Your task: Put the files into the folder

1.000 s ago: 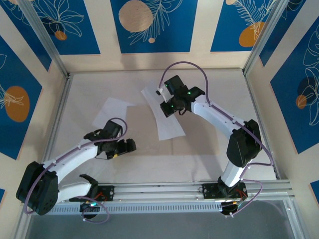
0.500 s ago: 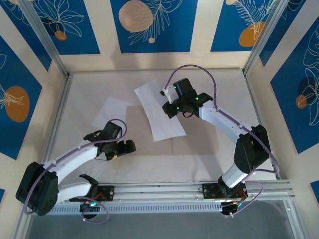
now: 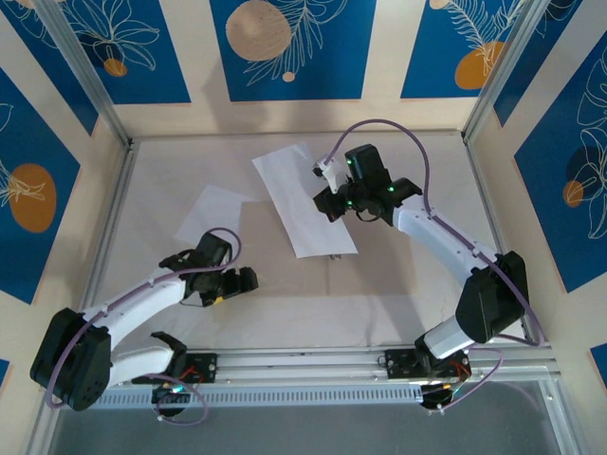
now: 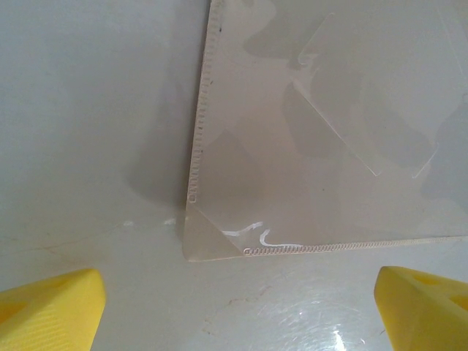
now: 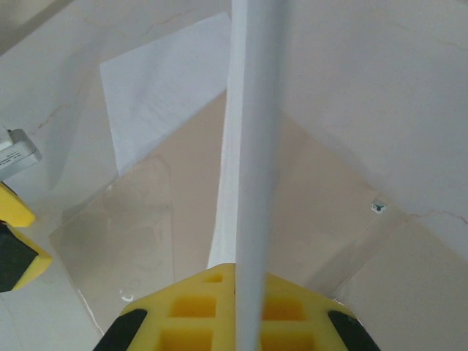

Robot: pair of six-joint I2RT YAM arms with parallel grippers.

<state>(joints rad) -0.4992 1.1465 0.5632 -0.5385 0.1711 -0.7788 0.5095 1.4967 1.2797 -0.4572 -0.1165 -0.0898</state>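
1. Now the right gripper (image 3: 329, 199) sits higher above the table than a second ago. Its jaws are clamped together on the long edge of a white sheet (image 3: 296, 204), and the right wrist view shows that edge running straight up out of the yellow fingers.
2. Sheet has swung with it. Far corner now points more toward the far left corner of the table, and the near end reaches the table's middle. It also looks flatter, with less curl than before.
3. Left gripper (image 3: 237, 282) is unmoved near the left near part of the table. Jaws stand wide apart, a touch wider than a second ago, with nothing between them.
4. Folder (image 4: 307, 146) lies flat just ahead of the left gripper, its corner toward it. Looks see-through in the left wrist view. Right wrist view shows it beneath the held sheet.
5. Second sheet (image 3: 214, 210) lies loose toward the left edge, untouched.
6. Reading: sheet is being lined up over the folder, not yet inside. The open left gripper looks placed to lift the folder's flap.
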